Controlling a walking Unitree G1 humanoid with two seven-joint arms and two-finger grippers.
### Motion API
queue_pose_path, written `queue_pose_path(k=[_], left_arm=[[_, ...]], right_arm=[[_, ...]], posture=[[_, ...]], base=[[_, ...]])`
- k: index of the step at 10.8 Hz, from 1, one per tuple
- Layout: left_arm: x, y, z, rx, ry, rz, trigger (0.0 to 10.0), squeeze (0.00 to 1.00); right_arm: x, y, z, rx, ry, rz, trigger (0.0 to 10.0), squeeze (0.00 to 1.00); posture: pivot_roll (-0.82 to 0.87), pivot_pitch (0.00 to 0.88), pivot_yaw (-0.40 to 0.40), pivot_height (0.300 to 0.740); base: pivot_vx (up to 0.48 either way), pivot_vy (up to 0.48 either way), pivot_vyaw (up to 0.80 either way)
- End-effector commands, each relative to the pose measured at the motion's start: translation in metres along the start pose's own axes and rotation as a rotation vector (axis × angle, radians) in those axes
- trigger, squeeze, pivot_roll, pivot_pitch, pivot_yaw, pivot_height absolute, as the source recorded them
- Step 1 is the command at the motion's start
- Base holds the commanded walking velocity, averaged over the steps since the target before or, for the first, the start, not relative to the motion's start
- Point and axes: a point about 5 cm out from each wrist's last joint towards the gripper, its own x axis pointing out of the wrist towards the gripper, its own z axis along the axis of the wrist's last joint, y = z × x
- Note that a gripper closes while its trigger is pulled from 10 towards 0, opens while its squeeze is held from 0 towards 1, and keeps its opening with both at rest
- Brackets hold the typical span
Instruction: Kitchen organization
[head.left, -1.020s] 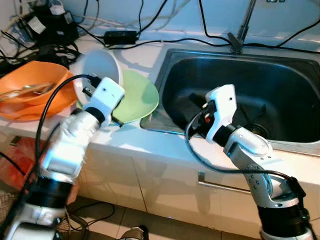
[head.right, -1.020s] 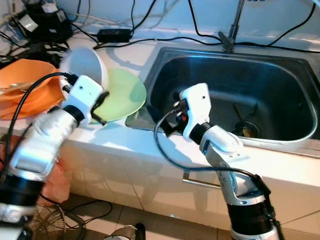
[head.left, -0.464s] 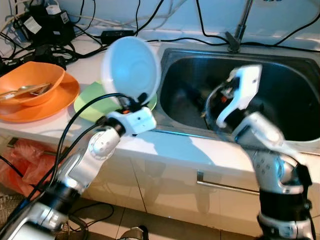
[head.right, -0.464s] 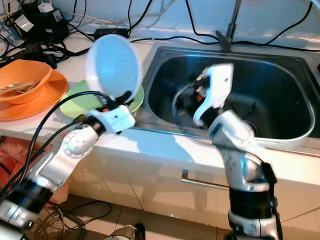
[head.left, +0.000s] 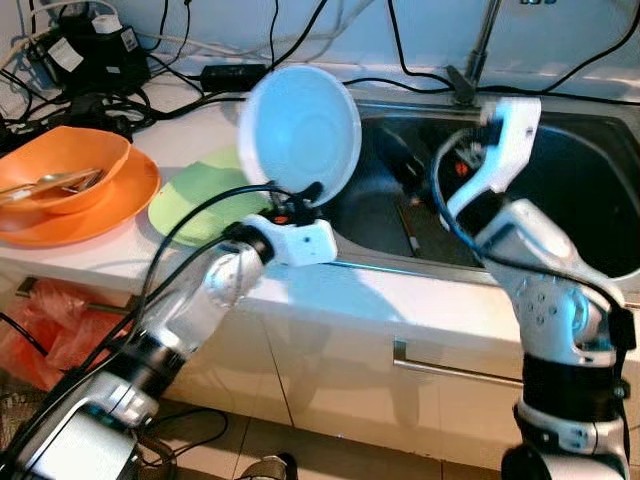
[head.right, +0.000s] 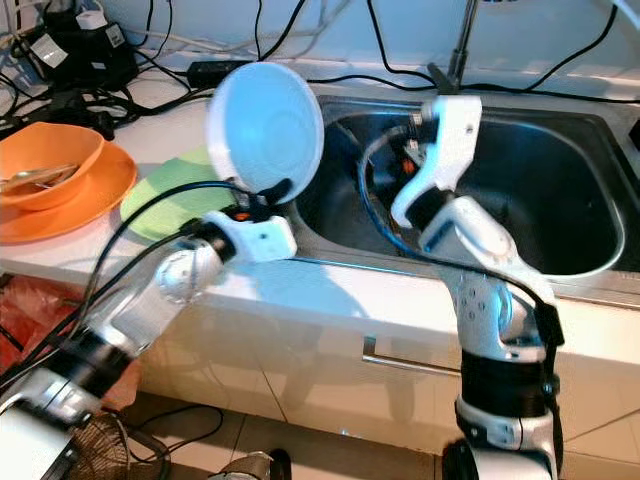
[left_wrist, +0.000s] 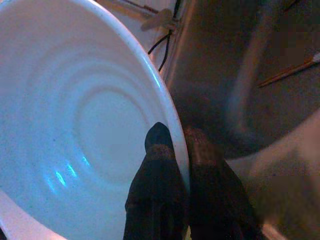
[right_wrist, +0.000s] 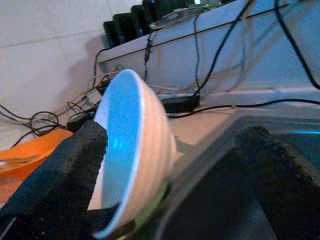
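Observation:
A white bowl (head.left: 300, 122) hangs tilted on its edge above the left rim of the steel sink (head.left: 600, 200), its hollow facing me. My left gripper (head.left: 298, 197) is shut on the bowl's lower rim, one finger (left_wrist: 159, 150) inside and one outside. My right gripper (right_wrist: 175, 132) is held up over the sink, open, fingers wide apart and pointing at the bowl's outer side without touching it. Its white wrist housing (head.left: 505, 140) stands right of the bowl. A green plate (head.left: 195, 195) lies on the counter just left of the sink.
An orange bowl (head.left: 65, 165) holding a spoon sits on an orange plate (head.left: 115, 210) at the counter's left. Cables and a black adapter (head.left: 230, 72) run along the back wall. The tap (head.left: 470, 75) rises behind the sink; chopsticks (head.left: 408, 228) lie in the basin.
My left gripper has lifted the white bowl off the green plate and carried it right to the sink's edge, turning it up on its rim. My right arm has risen over the sink.

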Motion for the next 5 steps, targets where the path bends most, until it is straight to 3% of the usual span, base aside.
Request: queue_pose_path(k=[1, 5], left_arm=[[0.002, -0.019, 0.004, 0.008, -0.014, -0.073, 0.0, 0.00], [0.017, -0.016, 0.020, 0.008, -0.066, -0.035, 0.0, 0.00]], right_arm=[[0.006, 0.008, 0.005, 0.007, 0.005, 0.047, 10.0, 0.00], [0.013, 0.010, -0.001, -0.003, 0.061, 0.036, 10.0, 0.00]], posture=[[0.03, 0.080, 0.051, 0.740], [0.03, 0.079, 0.053, 0.740]], base=[[0.000, 0.000, 0.00], [0.000, 0.000, 0.00]])
